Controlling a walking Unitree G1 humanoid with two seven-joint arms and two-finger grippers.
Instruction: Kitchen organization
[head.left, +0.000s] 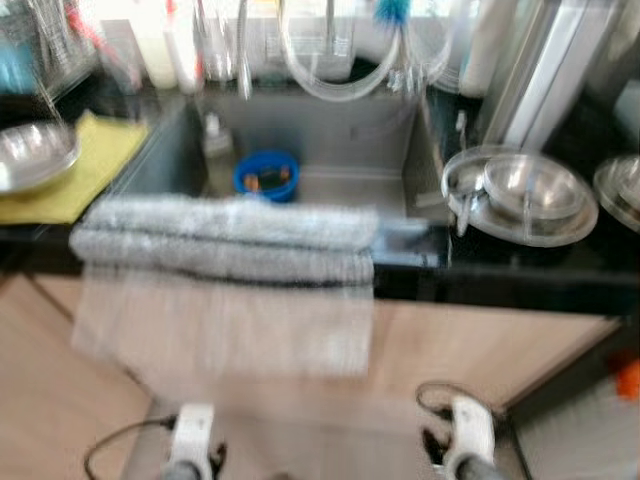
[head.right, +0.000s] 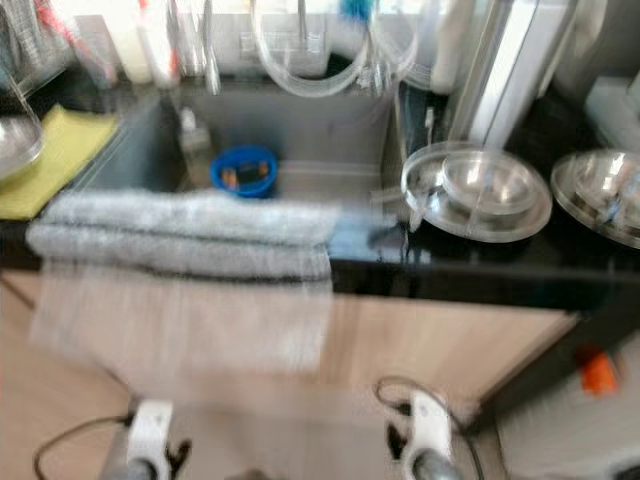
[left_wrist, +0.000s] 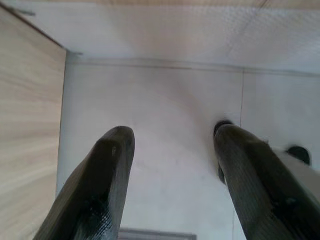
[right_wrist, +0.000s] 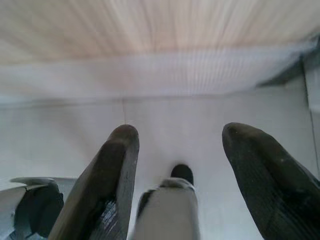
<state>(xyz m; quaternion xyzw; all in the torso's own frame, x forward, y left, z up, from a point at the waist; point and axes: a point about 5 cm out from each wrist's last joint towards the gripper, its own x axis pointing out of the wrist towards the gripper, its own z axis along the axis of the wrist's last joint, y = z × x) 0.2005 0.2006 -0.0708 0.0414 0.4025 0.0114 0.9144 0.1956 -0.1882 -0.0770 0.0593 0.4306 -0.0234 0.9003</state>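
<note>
Black countertop (head.left: 560, 262) w/ a sunken sink (head.left: 330, 135), seen blurred from above. Both arms hang low by the pale floor: left gripper (left_wrist: 172, 142) w/ fingers spread, holding nothing; right gripper (right_wrist: 180, 145) likewise spread & empty. Grey towel (head.left: 225, 240) drapes over the near sink edge, long axis running left-right, free end hanging down the wood cabinet front. Blue bowl (head.left: 267, 175) sits in the sink. Steel plates & bowl (head.left: 520, 192) on counter right of sink; yellow cloth (head.left: 85, 165) left.
</note>
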